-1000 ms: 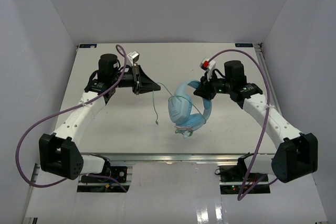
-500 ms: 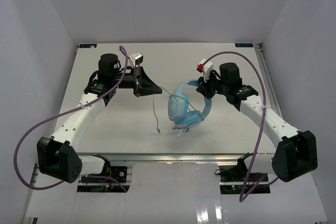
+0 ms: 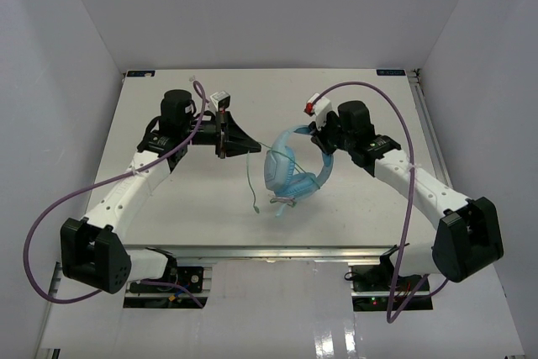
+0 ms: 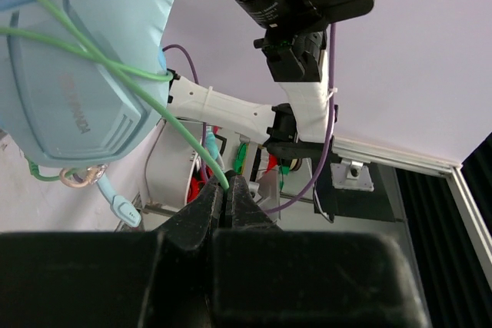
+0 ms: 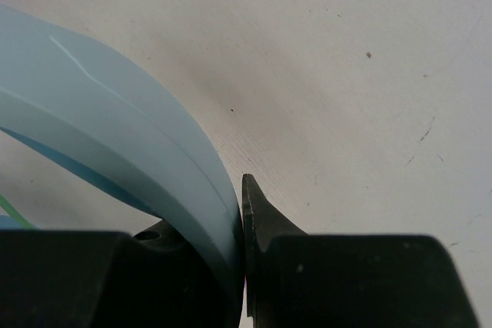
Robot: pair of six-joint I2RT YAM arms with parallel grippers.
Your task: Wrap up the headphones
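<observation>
Mid-wrap: right hand (image 5: 242, 213) clamped on headphones (image 3: 290, 172) at headband; left hand (image 4: 225, 193) pinching green cable (image 3: 250, 176), strands already crossing earcup. Next, likely: carry cable round again, taut.

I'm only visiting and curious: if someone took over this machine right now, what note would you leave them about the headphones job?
Left claw: shut on the pale green cable.
Right claw: shut on the blue headband, holding the headphones near the middle of the table.
Done: a few strands of cable already cross one earcup.
Left: the loose tail past the left claw is not yet wound; its end lies free.
</observation>
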